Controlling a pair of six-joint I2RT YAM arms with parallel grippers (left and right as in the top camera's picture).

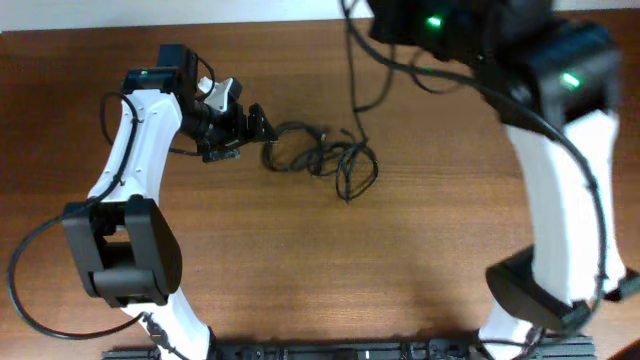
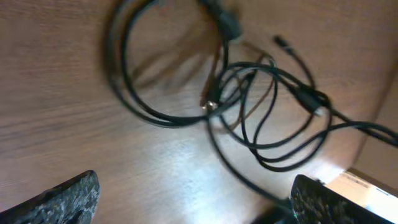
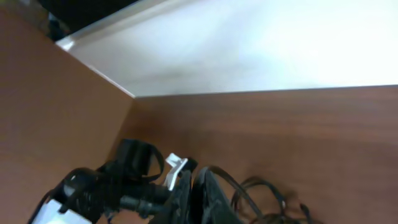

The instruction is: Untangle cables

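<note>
The cables lie as a loose black tangle of loops on the wooden table, just right of my left gripper. In the left wrist view the cables spread ahead of my open left gripper, and one strand runs close by its right finger. One thin strand rises from the tangle toward my right gripper at the table's far edge. In the right wrist view my right gripper has its fingers pressed together, apparently on that strand, with the cables below.
The table's far edge borders a white surface. The table's edge shows at the right of the left wrist view. Thicker black arm wires hang by the right arm. The left arm shows in the right wrist view.
</note>
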